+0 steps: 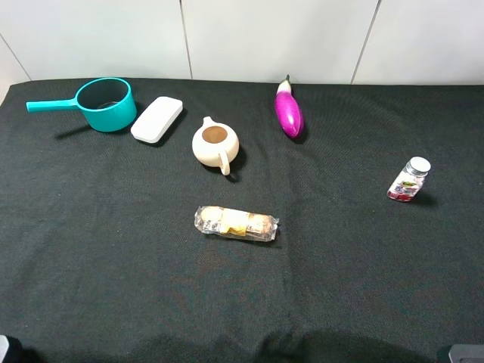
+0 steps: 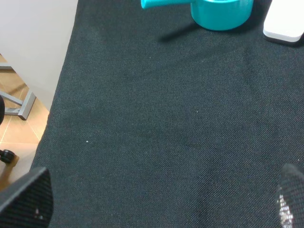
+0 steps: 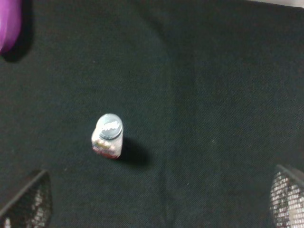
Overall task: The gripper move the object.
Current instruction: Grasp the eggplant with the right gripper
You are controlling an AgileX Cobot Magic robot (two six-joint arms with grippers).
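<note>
Glossy magenta-purple toy eggplant [image 1: 288, 112] lies near far edge of black-cloth bench [image 1: 113, 265]; left claw [image 2: 159, 202] and right claw [image 3: 156, 199] both spread wide, holding nothing.

The eggplant [image 1: 288, 112] is lying on its side near the far edge of the table [image 1: 113, 257]. It is showing a glossy magenta-purple body and a white neck, with its small green stem pointing toward that edge. The left gripper [image 2: 156, 204] and the right gripper [image 3: 156, 204] are hanging well apart from it, fingers spread wide.

Black table [image 1: 113, 242] carries saucepan [image 1: 106, 104], box [image 1: 157, 119], teapot [image 1: 215, 142], eggplant [image 1: 288, 112], snack roll [image 1: 236, 223], jar [image 1: 409, 180]
</note>
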